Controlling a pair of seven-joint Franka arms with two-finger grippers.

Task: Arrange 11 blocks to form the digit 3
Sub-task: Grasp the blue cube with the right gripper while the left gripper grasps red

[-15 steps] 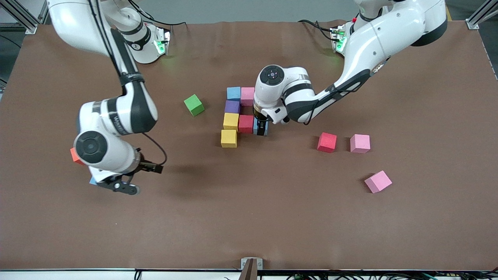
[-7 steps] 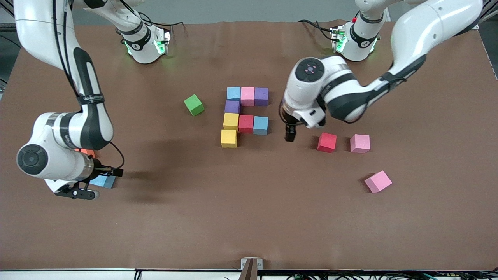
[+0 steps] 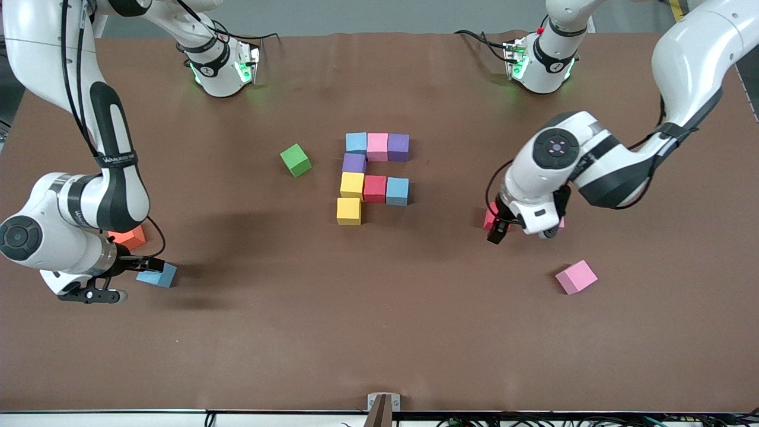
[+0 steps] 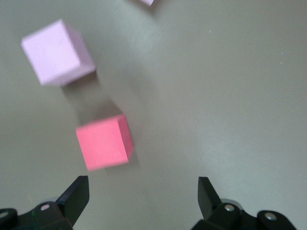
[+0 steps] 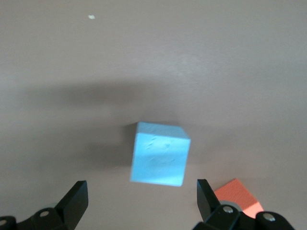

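1. Front view:
   - Mid-table, a cluster of eight touching cubes: a top row of light blue (image 3: pixel 356 142), pink (image 3: pixel 377 146) and purple (image 3: pixel 398 147).
   - Under the light blue one, a second purple cube (image 3: pixel 354 162).
   - Then a row of yellow (image 3: pixel 352 185), red (image 3: pixel 375 188) and light blue (image 3: pixel 397 191).
   - Nearest the camera, a second yellow cube (image 3: pixel 348 211) under the first yellow.
   - Beside the cluster, toward the right arm's end, a tilted green cube (image 3: pixel 295 160) standing apart.
   - Left gripper (image 3: pixel 497 232) well up over a loose red cube (image 3: pixel 490 216), most of that cube hidden under the wrist.
   - Loose pink cube (image 3: pixel 576 277) nearer the camera, well apart from the gripper.
   - Right gripper (image 3: pixel 121 276) up over the table at the right arm's end, just beside a loose light blue cube (image 3: pixel 158 276).
   - Orange cube (image 3: pixel 130 237) half hidden under the right wrist, farther from the camera than that blue cube.

2. Left wrist view:
   - Black fingers (image 4: pixel 76 197) spread wide, nothing between them.
   - Red cube (image 4: pixel 104 142) on the table just ahead of one finger, off the midline of the gap rather than inside it.
   - Pale pink cube (image 4: pixel 57 51) past the red one, apart from it.
   - Corner of another pale cube (image 4: pixel 146 2) at the frame edge.

3. Right wrist view:
   - Fingers (image 5: pixel 74 200) spread wide and empty.
   - Light blue cube (image 5: pixel 159 153) lying ahead of the gap, roughly centred between the two fingers, not touched by either.
   - Orange cube (image 5: pixel 238 195) close by one fingertip, partly covered by it.
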